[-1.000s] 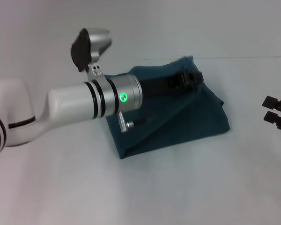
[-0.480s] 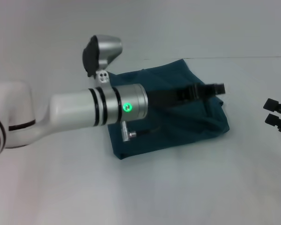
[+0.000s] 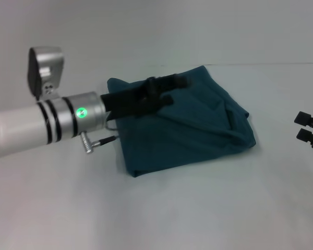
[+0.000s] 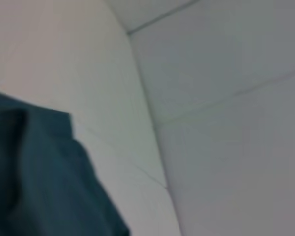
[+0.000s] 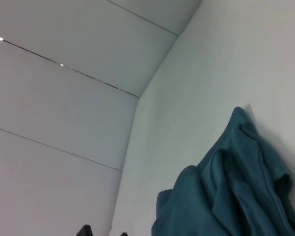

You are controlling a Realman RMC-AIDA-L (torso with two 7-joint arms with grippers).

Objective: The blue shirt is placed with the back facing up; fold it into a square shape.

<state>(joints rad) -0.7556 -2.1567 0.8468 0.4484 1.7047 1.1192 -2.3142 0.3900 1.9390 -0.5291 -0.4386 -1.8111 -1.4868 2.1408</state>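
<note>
Left gripper (image 3: 172, 89) covers part of shirt (image 3: 198, 125) far edge. Right gripper (image 3: 309, 128) cut by frame edge beyond shirt; finger state unclear. Left wrist view blurred, shirt (image 4: 34, 182) cropped there.

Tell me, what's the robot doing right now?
Left gripper open, over the shirt. Right gripper open, parked at the right. Shirt folded roughly square, rumpled. Nothing in the way.
</note>
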